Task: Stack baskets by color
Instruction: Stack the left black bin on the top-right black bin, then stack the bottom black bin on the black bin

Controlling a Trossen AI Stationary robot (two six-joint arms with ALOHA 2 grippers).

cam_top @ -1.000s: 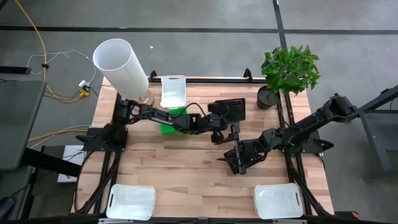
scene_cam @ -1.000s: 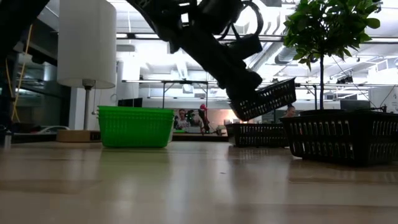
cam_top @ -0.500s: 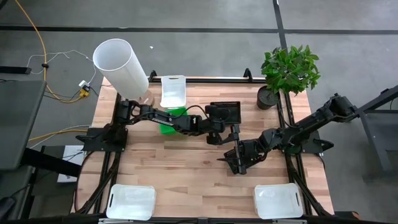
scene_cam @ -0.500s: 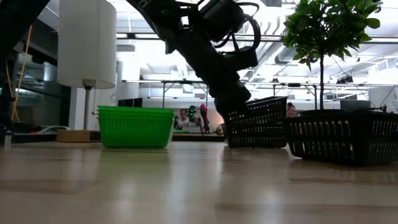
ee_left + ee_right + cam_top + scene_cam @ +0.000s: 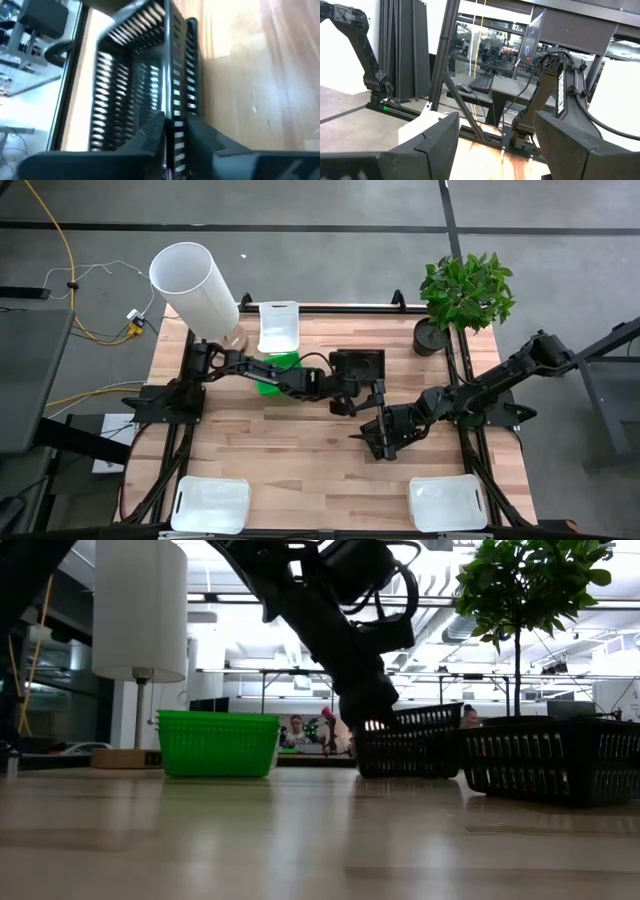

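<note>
Two black mesh baskets stand at the far centre. The upper one [image 5: 358, 365] sits inside the lower one [image 5: 410, 752]. My left gripper [image 5: 175, 131] is shut on the upper one's wall, and it also shows in the low view [image 5: 368, 710]. A green basket [image 5: 270, 373] stands on the table under my left arm. Another black basket [image 5: 540, 760] rests on the table close to the low camera. My right gripper [image 5: 495, 145] hangs open above the table's middle right [image 5: 380, 438] with nothing between its fingers. My left gripper pinches the upper black basket's near long wall [image 5: 172, 107] close to its left end. One finger is inside the basket and one outside. The fingers come from the table's left, slanting down. The basket sits in the lower black basket, its right end a little raised.
White baskets lie at the far edge [image 5: 278, 327], the near left corner [image 5: 210, 503] and the near right corner [image 5: 447, 502]. A tall white cylinder [image 5: 193, 277] stands at the far left and a potted plant [image 5: 465, 295] at the far right. Bare wood lies in the middle.
My left gripper has gone down and a little toward the table's left with the black basket. The basket hung tilted and clear a second ago. It has now sunk into the other black basket and lies nearly level.
</note>
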